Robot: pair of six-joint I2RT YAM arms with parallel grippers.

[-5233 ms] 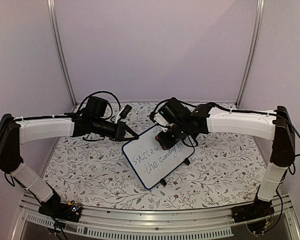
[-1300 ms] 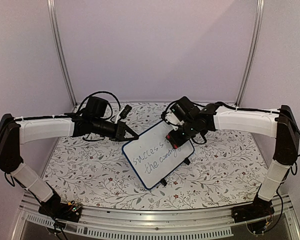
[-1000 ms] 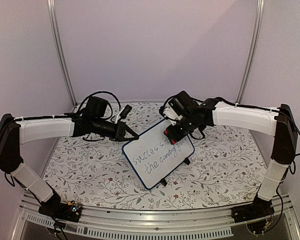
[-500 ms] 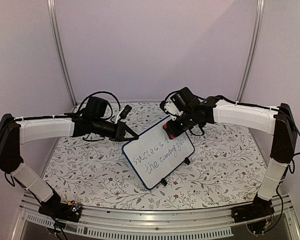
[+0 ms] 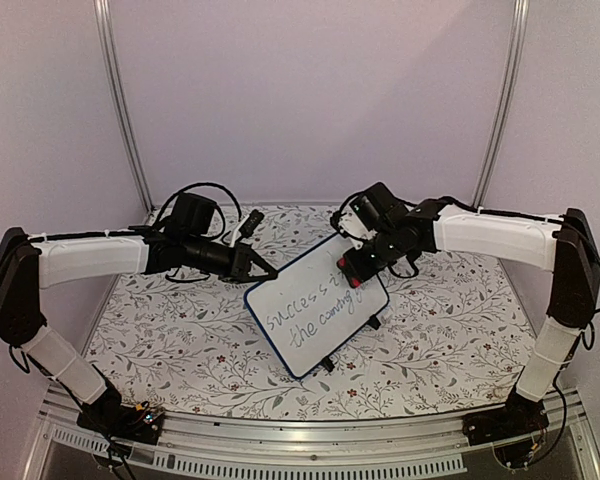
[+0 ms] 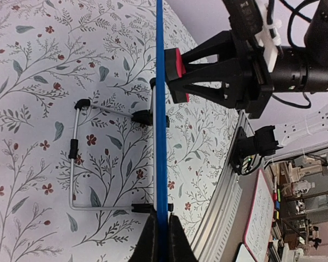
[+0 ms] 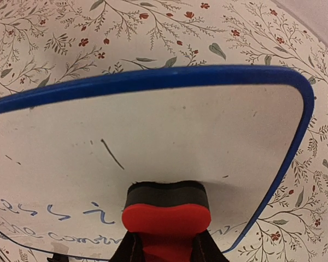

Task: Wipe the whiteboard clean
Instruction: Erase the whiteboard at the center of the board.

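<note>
Versus half a second ago: right gripper (image 5: 354, 272) with red eraser (image 5: 351, 279) has shifted down and right across the board's upper right part; 5 s ago it sat nearer the top edge. Left arm, board and writing unchanged, both text lines still readable.

Whiteboard (image 5: 315, 312) sits mid-table on the floral table (image 5: 180, 340), turned diagonally and propped tilted on its wire stand (image 6: 75, 158), between the 2 grippers.

Left gripper (image 5: 268, 272) is pinched tight on the blue frame at the board's upper left corner; in the left wrist view the fingers (image 6: 152, 243) meet on the edge-on frame.

Right gripper is clamped on the red eraser, its dark felt face pressed flat against the white surface near the right rounded corner, just above the handwriting in the right wrist view.

Counts: 2 arms, 2 grippers, 1 whiteboard, 1 eraser, 1 wire stand, 2 lines of blue handwriting, 1 short dark stray stroke above them, 2 black feet showing at the board's near edges in the top view.
</note>
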